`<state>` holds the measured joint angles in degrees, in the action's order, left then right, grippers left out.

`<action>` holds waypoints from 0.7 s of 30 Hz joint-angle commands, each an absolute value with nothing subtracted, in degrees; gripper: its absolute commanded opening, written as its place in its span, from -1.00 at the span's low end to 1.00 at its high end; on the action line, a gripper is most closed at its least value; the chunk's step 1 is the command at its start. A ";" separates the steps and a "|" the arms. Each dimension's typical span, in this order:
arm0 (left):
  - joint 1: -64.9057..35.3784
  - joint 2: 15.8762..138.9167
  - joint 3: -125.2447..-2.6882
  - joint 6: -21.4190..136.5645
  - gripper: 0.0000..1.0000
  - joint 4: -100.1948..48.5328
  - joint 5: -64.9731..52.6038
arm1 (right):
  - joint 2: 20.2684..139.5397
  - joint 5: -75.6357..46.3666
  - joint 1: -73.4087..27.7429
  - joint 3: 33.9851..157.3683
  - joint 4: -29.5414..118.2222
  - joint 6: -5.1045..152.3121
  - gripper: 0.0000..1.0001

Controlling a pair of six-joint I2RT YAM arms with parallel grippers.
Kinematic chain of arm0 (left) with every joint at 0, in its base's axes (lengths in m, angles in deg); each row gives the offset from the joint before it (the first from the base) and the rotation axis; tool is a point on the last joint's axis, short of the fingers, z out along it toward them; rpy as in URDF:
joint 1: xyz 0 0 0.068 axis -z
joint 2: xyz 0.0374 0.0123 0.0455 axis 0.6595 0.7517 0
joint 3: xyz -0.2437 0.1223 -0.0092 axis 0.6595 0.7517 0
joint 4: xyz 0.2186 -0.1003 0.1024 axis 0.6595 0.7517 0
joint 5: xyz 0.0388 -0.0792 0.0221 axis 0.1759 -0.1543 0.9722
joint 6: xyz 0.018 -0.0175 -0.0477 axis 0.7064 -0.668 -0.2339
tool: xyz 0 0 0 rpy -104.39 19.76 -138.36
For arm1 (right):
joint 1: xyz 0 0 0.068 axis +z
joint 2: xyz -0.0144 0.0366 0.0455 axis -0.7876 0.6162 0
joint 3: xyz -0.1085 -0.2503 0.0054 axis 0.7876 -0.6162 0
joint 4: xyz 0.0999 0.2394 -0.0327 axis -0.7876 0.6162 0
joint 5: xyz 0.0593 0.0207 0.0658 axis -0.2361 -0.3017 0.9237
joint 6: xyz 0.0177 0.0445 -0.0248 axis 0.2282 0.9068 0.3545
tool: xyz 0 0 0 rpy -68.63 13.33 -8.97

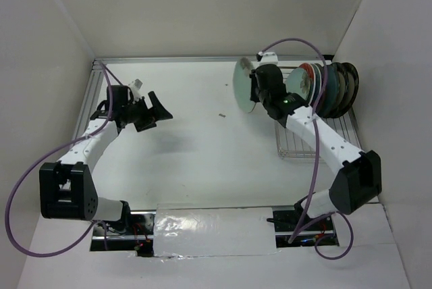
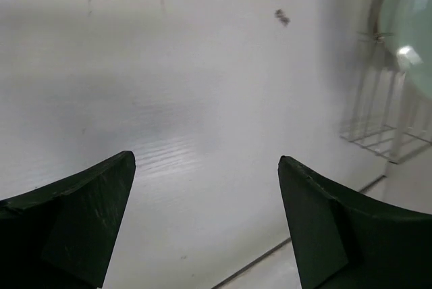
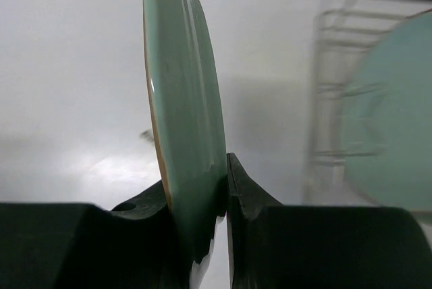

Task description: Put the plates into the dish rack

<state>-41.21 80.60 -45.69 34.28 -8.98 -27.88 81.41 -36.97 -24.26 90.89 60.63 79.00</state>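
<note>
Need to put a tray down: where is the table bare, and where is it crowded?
Bare: the middle of the table, between the left gripper and the mint plate in the right gripper. The near half of the rack also looks free. Crowded: its far end, packed with plates.

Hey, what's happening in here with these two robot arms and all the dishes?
The right gripper is clamped on a pale mint round ceramic plate, holding it on edge just left of the silver wire dish rack. Several plates already stand in the rack's far end; its near part is bare. The left gripper hangs open and empty over the white table.
</note>
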 commanded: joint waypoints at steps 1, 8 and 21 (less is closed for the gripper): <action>-37.76 78.81 -49.10 39.26 0.99 2.36 -12.27 | 74.76 -61.53 -24.36 96.07 54.65 69.80 -1.00; -33.44 80.48 -49.81 41.20 0.99 3.79 -6.80 | 74.23 -68.34 -29.45 92.03 45.07 60.47 -1.00; -32.91 81.00 -49.28 41.73 0.99 1.50 -8.56 | 74.85 -48.48 -42.46 86.05 38.65 58.88 -1.00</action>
